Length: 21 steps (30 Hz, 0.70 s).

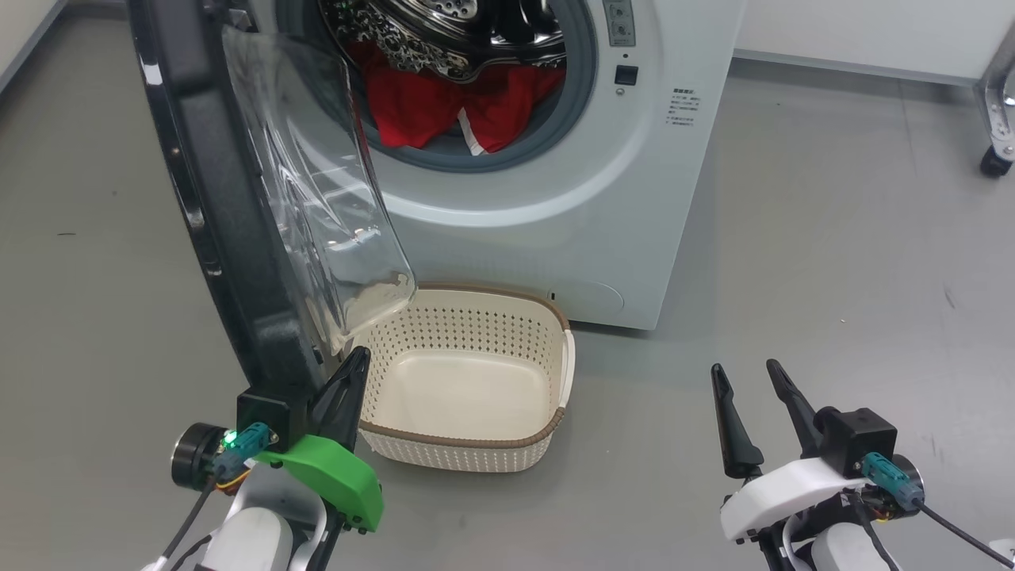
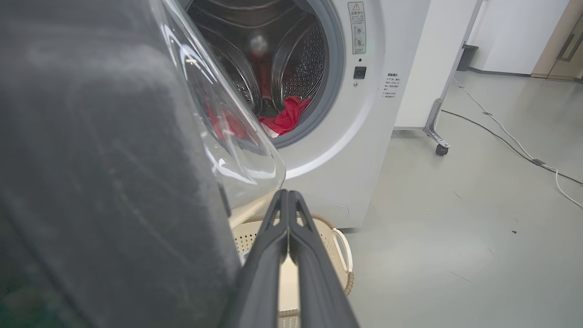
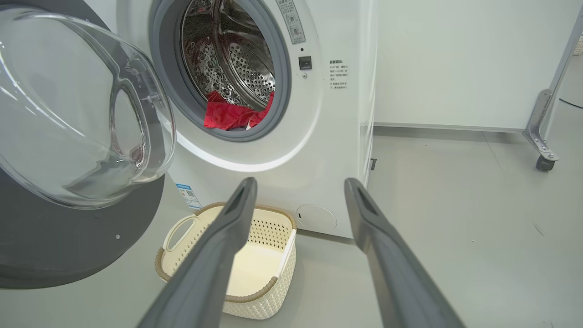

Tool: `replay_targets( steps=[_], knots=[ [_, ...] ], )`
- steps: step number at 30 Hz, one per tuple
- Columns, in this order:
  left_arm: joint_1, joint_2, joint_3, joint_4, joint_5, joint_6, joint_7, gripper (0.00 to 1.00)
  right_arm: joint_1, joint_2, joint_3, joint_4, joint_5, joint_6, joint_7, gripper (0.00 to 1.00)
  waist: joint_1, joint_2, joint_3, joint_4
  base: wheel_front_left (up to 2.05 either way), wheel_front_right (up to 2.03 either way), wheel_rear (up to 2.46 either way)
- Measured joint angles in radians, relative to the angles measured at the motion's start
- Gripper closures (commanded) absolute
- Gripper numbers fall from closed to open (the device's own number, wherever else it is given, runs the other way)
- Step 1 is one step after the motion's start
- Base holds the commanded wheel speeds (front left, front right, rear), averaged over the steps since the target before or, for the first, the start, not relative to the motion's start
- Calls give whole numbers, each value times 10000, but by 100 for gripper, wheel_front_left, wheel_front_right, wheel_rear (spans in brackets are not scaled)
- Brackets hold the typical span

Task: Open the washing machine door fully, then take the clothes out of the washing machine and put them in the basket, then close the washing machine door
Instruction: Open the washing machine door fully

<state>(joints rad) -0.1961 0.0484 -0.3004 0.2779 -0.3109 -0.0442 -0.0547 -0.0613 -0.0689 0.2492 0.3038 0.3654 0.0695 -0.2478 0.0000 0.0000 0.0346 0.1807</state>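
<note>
- The left gripper [image 1: 357, 366] is nearest, at the near left. Its two dark fingers are pressed together with no gap and nothing between them, as the left wrist view [image 2: 288, 195] also shows.
- Its tips rise just right of the lower edge of the washing machine door [image 1: 230, 238]. Whether they touch the black rim cannot be told.
- The right gripper [image 1: 745, 369] is at the near right over bare grey floor [image 1: 833, 262]. Its fingers are spread wide apart and hold nothing, and it is well apart from the basket [image 1: 460, 325].
- The door hangs swung out to the left, edge-on to the head. Its clear glass bowl [image 3: 68, 114] bulges toward the opening.
- The basket sits on the floor just before the washing machine [image 1: 555, 198], below the opening, partly under the door's glass. Its cream bottom is in plain sight.
- The clothes [image 1: 444, 103] lie in the steel drum [image 3: 246, 77], heaped at its lower front. Red folds reach the grey gasket [image 1: 507, 159].
- At the far right stands a wheeled metal frame [image 1: 995, 119].
</note>
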Motion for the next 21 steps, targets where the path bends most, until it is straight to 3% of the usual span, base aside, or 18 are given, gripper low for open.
replay_targets(
  steps=[13,21],
  knots=[
    [26,-8,257,109,-238,215,-104,100,101,44,113,102,-75,84,0,0,0,0,-114,948,0,0,0],
    [35,92,838,82,-412,403,-272,100,99,58,299,167,-176,115,0,0,0,0,130,1160,0,0,0]
  ],
)
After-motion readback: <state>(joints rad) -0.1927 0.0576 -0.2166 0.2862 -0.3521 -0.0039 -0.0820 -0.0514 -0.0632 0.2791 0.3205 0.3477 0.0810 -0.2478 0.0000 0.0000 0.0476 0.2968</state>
